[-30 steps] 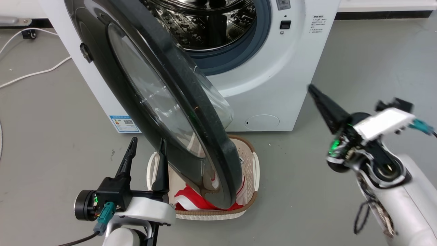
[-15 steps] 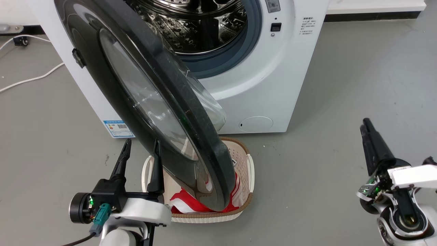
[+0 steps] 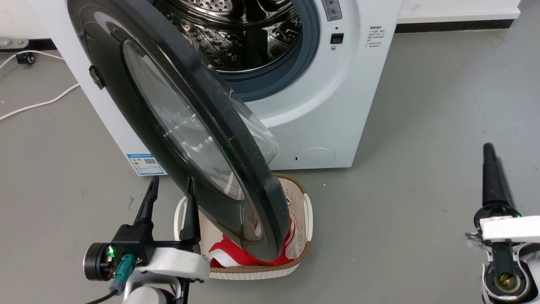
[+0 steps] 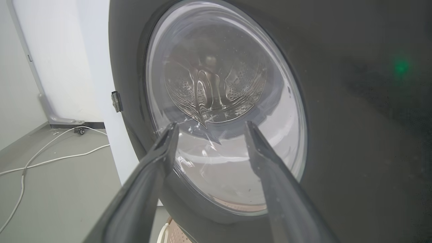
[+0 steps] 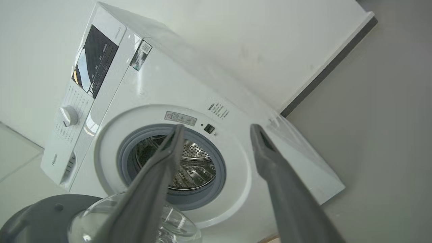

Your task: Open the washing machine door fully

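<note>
The large round black-rimmed glass washing machine door [image 3: 168, 109] stands part-open over a woven basket [image 3: 309, 219] — its swing over, we judge — so with the left gripper [image 3: 172, 180] beside its outer face and the right gripper [image 3: 488, 148] well apart, both spread and empty, we next leave the door as it is and bring the right gripper to rest at the near right.

Right gripper [image 3: 488, 148]: drawn back from beside the white washing machine's [image 3: 337, 105] front to the near right, well apart from it.
Its aim: slanted far-left before, now straight toward the far side.
Head camera: shifted slightly.
</note>
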Controlling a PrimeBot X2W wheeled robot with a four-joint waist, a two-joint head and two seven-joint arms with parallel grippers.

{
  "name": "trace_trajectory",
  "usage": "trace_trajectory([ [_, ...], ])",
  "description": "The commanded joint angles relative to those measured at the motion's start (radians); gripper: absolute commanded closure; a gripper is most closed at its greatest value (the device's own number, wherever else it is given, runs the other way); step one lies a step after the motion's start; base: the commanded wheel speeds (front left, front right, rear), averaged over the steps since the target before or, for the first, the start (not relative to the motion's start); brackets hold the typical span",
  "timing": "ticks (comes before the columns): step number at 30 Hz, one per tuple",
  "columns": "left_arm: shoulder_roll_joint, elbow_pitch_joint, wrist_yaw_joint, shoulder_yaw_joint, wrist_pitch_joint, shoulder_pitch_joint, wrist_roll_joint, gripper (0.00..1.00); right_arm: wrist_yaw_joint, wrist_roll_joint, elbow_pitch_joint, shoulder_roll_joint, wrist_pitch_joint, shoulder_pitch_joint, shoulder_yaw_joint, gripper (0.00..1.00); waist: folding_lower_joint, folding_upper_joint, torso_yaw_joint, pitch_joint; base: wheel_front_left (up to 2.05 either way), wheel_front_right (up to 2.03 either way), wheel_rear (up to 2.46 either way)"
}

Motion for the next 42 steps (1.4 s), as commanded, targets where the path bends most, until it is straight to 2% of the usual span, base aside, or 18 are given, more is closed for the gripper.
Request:
trace_trajectory([
  [1,0.001,-0.001,0.001,0.002,-0.002,0.007,-0.001,0.0,0.0,-0.097,-0.018,0.023,-0.001,0.013,-0.032,0.0,0.0,0.0,-0.001,0.0,0.0,0.0,0.0],
  [6,0.001,-0.001,-0.002,0.009,-0.002,0.004,0.004,0.0,0.0,-0.508,-0.106,0.091,-0.002,0.04,-0.139,0.0,0.0,0.0,-0.004,-0.001,0.0,0.0,0.0],
  [10,0.001,0.0,-0.004,0.014,-0.002,0.001,0.008,0.0,0.0,-0.803,-0.167,0.118,-0.002,0.077,-0.153,0.0,0.0,0.0,-0.003,-0.001,0.0,0.0,0.0],
  [14,0.001,0.0,-0.004,0.015,-0.002,0.0,0.011,0.0,0.0,-0.977,-0.198,0.144,0.009,0.117,-0.133,0.0,0.0,0.0,-0.001,-0.003,0.0,0.0,0.0],
  [15,0.001,0.001,-0.007,0.015,-0.002,0.0,0.013,0.0,0.0,-1.074,-0.205,0.154,0.024,0.146,-0.118,0.0,0.0,0.0,0.001,-0.004,0.0,0.0,0.0],
  [16,0.001,0.001,-0.006,0.015,-0.002,0.001,0.015,0.0,0.0,-1.1,-0.202,0.159,0.027,0.155,-0.111,0.0,0.0,0.0,0.001,-0.005,0.0,0.0,0.0],
  [21,0.0,0.004,-0.01,0.014,-0.002,0.005,0.021,0.0,0.0,-1.168,-0.168,0.174,0.031,0.181,-0.093,0.0,0.0,0.0,0.003,-0.011,0.0,0.0,0.0],
  [40,0.001,0.014,-0.016,0.01,-0.002,0.016,0.022,0.0,0.0,-1.162,-0.115,0.19,0.016,0.152,-0.098,0.0,0.0,0.0,0.01,-0.012,0.0,0.0,0.0],
  [41,0.001,0.014,-0.016,0.01,-0.002,0.015,0.022,0.07,0.0,-1.163,-0.115,0.19,0.014,0.151,-0.097,0.0,0.0,0.0,0.01,-0.011,0.0,0.0,0.0],
  [42,0.001,0.013,-0.013,0.012,-0.002,0.014,0.022,0.54,0.0,-1.163,-0.115,0.19,0.014,0.15,-0.097,0.0,0.0,0.0,0.01,-0.011,0.0,0.0,0.0],
])
